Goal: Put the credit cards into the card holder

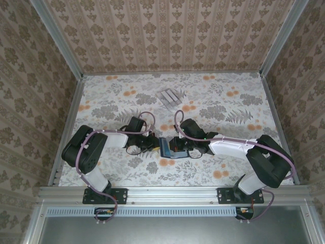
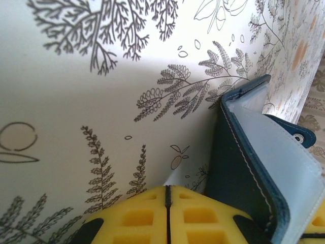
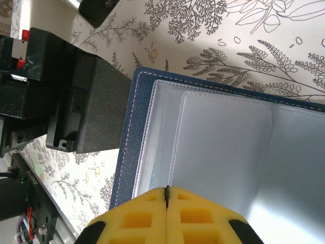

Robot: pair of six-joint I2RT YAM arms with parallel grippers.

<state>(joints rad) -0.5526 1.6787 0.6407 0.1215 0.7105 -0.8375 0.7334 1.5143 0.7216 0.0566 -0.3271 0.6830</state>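
The dark navy card holder (image 1: pixel 167 148) lies open on the flowered table between my two grippers. In the right wrist view its clear sleeves (image 3: pixel 228 147) face up inside the stitched navy cover (image 3: pixel 127 137). My right gripper (image 3: pixel 166 191) is shut, its tips resting at a sleeve's seam. In the left wrist view the holder's cover (image 2: pixel 238 168) stands on edge to the right, with its snap tab (image 2: pixel 298 137) behind. My left gripper (image 2: pixel 167 190) is shut beside it, with a thin pale sliver at its tips. The credit cards are out of view.
A pale grey slotted rack (image 1: pixel 170 96) lies farther back on the table. Patterned walls close in the table on three sides. The left arm's black wrist block (image 3: pixel 86 101) sits close against the holder's left edge.
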